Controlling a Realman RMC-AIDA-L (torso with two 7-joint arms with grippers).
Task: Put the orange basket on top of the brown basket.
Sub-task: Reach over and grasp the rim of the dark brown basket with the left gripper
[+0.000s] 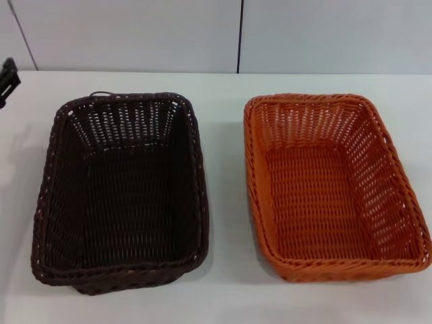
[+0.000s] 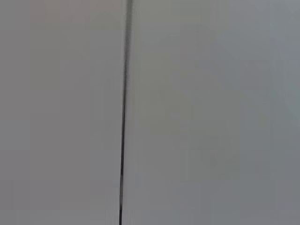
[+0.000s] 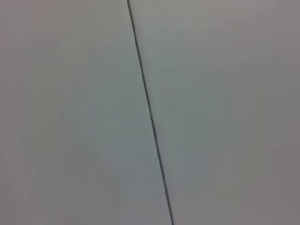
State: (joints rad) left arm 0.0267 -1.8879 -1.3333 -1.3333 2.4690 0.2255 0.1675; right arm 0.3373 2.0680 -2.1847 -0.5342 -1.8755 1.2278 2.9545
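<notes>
The brown basket [image 1: 125, 202] stands empty on the left half of the white table in the head view. The orange basket [image 1: 317, 202] stands empty on the right half, a hand's width from it, both upright with a short side toward me. A black part of my left gripper [image 1: 7, 82] shows at the far left edge, well away from the brown basket and holding nothing that I can see. My right gripper is out of view. Neither wrist view shows a basket.
The white table [image 1: 226, 202] runs back to a pale panelled wall with a dark vertical seam [image 1: 239, 37]. Both wrist views show only this pale wall and a seam [image 2: 124, 112] [image 3: 150, 112].
</notes>
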